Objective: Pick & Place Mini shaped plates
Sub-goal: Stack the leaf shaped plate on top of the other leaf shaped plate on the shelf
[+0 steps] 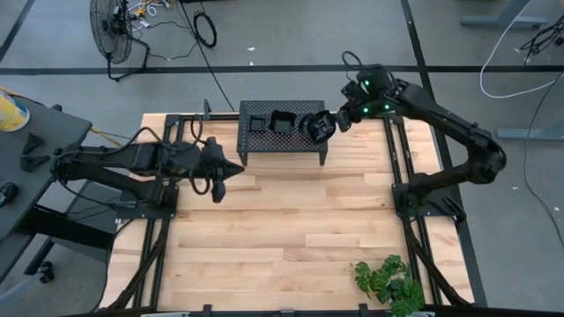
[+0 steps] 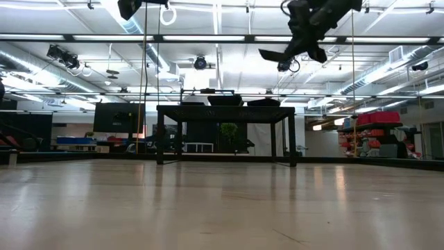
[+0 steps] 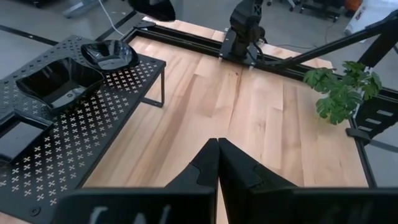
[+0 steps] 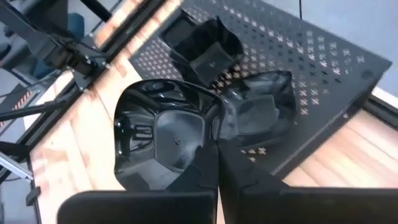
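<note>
Left gripper (image 1: pixel 218 180): fingers (image 3: pixel 205 168) pressed together, nothing btwn them; hangs above bare wood nr the bench's (image 1: pixel 291 229) left-rear part, just off the stand's left-front corner.

Perforated stand (image 1: pixel 260 145): black metal, on legs, at mid rear edge of bench. In the high view carries, left to right:
- Square plate (image 1: pixel 257 123), flat, nr stand's rear-left corner.
- Angular plate (image 1: pixel 284 120), beside it, mid-rear of stand top.
- Rounded plate (image 4: pixel 261 109), nr stand's right end, seen best in right wrist view; partly under the held plate.

Right gripper (image 1: pixel 330 121): over stand's right end, fingers (image 4: pixel 205 180) clamped on rim of a glossy black plate (image 4: pixel 165 143), tilted steeply, bowl side facing the wrist cam. Held plate overlaps the rounded one in that view; contact w/ it or stand: can't tell.

Low view: stand (image 2: pixel 225 111) at far edge, plate rims just showing on top; a gripper (image 2: pixel 305 48) high above it.

Plant (image 1: pixel 388 280): green, front-right corner of bench.
</note>
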Tool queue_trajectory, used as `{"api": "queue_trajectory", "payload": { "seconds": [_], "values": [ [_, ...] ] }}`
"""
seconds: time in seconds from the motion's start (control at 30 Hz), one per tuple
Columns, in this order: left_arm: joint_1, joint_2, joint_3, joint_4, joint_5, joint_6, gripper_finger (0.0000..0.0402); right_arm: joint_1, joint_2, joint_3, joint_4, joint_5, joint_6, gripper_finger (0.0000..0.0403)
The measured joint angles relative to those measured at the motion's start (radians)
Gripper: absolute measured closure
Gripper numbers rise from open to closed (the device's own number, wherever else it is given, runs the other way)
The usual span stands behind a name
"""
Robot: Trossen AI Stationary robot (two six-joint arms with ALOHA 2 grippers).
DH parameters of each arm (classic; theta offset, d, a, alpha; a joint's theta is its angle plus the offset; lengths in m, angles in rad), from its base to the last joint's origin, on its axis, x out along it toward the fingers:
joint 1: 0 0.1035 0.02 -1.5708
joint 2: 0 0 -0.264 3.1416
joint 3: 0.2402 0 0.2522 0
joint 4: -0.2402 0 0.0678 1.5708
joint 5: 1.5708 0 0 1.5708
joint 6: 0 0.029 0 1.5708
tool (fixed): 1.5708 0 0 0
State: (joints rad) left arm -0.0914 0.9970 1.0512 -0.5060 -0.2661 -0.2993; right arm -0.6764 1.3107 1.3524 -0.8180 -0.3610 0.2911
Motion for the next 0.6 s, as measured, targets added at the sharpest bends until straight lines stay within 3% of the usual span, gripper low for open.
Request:
{"api": "queue_trajectory", "payload": {
  "seconds": [0.17,0.6],
  "values": [
    [0.017,0.0,0.0,0.0,-0.001,-0.001,0.039,-0.044,0.069,0.0,-0.007,-0.066,-0.047,0.0403],
    [0.038,0.0,0.0,-0.008,-0.02,-0.008,0.039,-0.105,0.22,-0.001,0.089,-0.075,-0.161,0.0403]
  ]
}}
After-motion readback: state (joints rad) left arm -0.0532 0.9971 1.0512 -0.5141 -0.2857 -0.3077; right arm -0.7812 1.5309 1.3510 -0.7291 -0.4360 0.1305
